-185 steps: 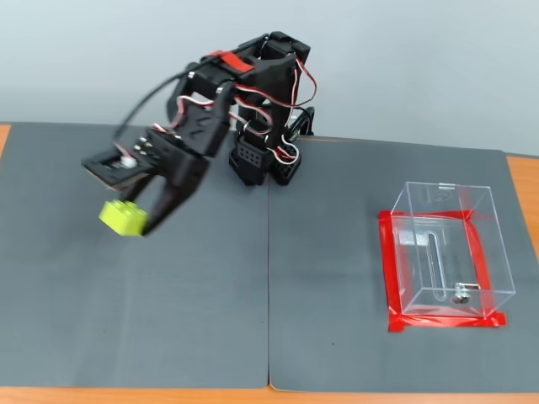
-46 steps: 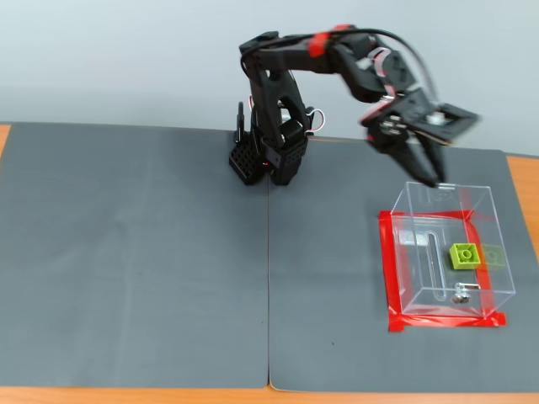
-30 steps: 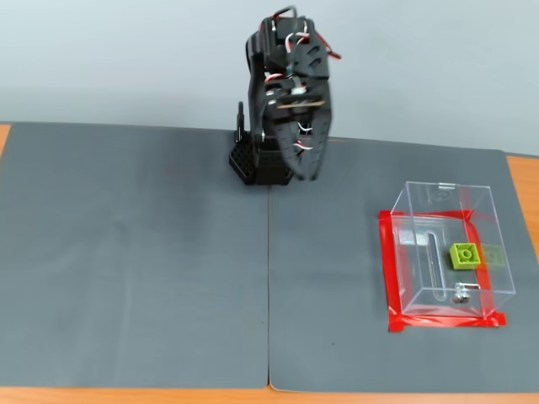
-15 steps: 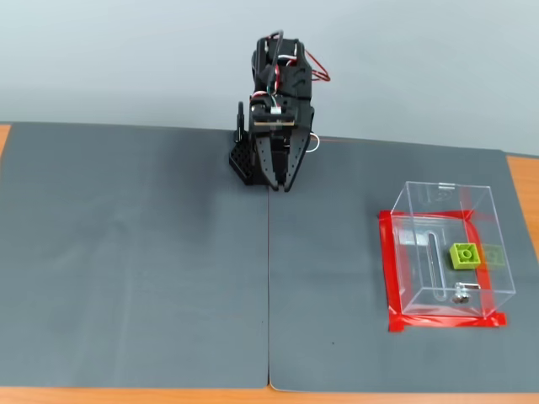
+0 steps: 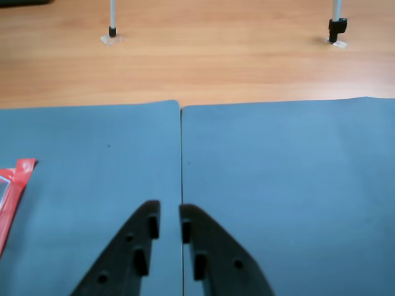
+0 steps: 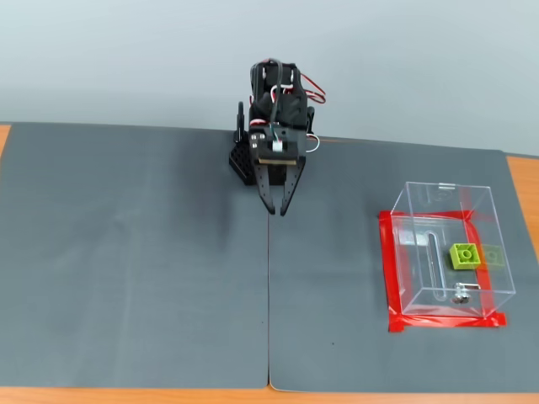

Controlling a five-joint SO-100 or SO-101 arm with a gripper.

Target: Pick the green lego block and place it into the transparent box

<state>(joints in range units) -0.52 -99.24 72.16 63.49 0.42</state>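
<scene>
The green lego block [image 6: 463,255] lies inside the transparent box [image 6: 438,200], at the right side of its base; a paler reflection of it shows on the box's right wall. The box stands on the right mat, edged by red tape [image 6: 386,271]. A corner of that tape shows at the left edge of the wrist view [image 5: 13,185]. My gripper [image 6: 276,210] hangs at the back middle, over the seam between the mats, well left of the box. Its black fingers [image 5: 143,237] stand close together with only a narrow gap and hold nothing.
Two grey mats [image 6: 135,252] meet at a seam [image 5: 182,160] in the middle. Wooden table [image 5: 216,61] lies beyond them. Two thin stand legs [image 5: 112,28] [image 5: 336,28] rest on the wood at the far side.
</scene>
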